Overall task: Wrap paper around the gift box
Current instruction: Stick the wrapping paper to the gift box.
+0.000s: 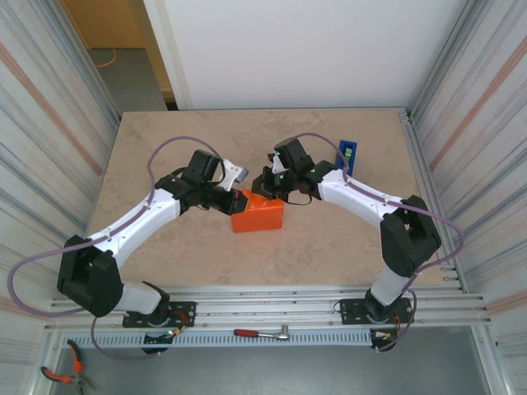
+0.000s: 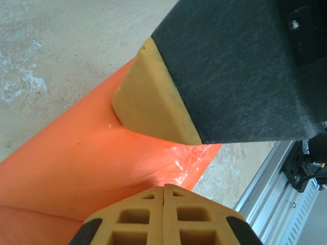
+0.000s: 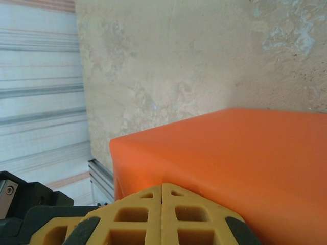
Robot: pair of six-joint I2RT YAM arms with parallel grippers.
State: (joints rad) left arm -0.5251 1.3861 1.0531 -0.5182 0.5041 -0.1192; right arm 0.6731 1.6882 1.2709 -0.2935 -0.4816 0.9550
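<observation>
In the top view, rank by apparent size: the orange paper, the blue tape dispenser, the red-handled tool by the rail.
1. the paper: clearly largest.
2 and 3, unsure: the red-handled tool looks longer but much thinner than the blue tape dispenser, so they stay unranked.

Table: beige, marbled stone-look top, evenly lit, no hard shadows.
Behind table: plain white wall.
Left of table: ribbed metal wall with a reddish stripe.
Right of table: matching ribbed wall.
Beyond table's far left corner: grey floor, a cable lying on it, and an ochre wall.
Table's near edge: aluminium rails.
Below the rails: grey ledge with a ratchet and pliers.
</observation>
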